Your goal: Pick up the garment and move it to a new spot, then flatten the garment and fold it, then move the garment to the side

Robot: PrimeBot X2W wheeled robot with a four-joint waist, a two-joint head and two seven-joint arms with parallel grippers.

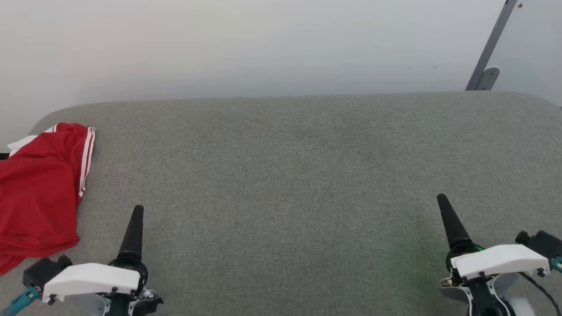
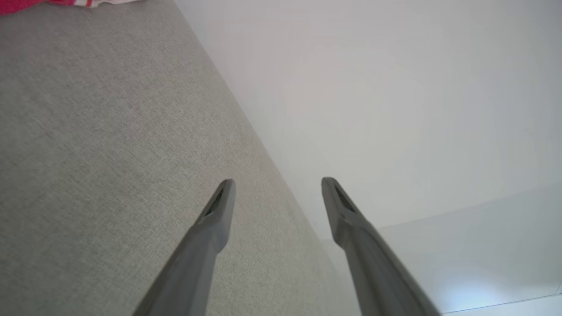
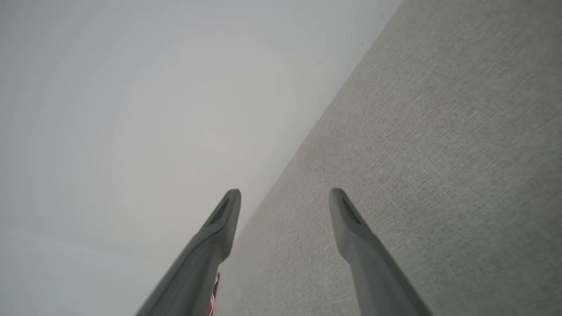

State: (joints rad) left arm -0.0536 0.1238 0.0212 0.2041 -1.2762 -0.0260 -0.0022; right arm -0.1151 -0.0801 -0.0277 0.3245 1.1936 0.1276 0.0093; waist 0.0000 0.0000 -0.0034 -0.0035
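Observation:
The garment (image 1: 39, 193) is a red shirt with white stripes. It lies bunched at the left end of the grey fabric table (image 1: 298, 175) and runs off the left edge of the head view. My left gripper (image 1: 136, 219) hovers just right of its near corner, apart from it and turned edge-on. In the left wrist view, my left gripper (image 2: 276, 186) is open and empty, with a strip of the garment (image 2: 26, 4) at the top left. My right gripper (image 1: 444, 206) hangs over the table's right part. The right wrist view shows the right gripper (image 3: 285, 197) open and empty.
A plain white wall (image 1: 263, 44) stands directly behind the table's far edge. A grey metal bar with a bracket (image 1: 489, 48) leans at the back right corner. The table's corners are rounded.

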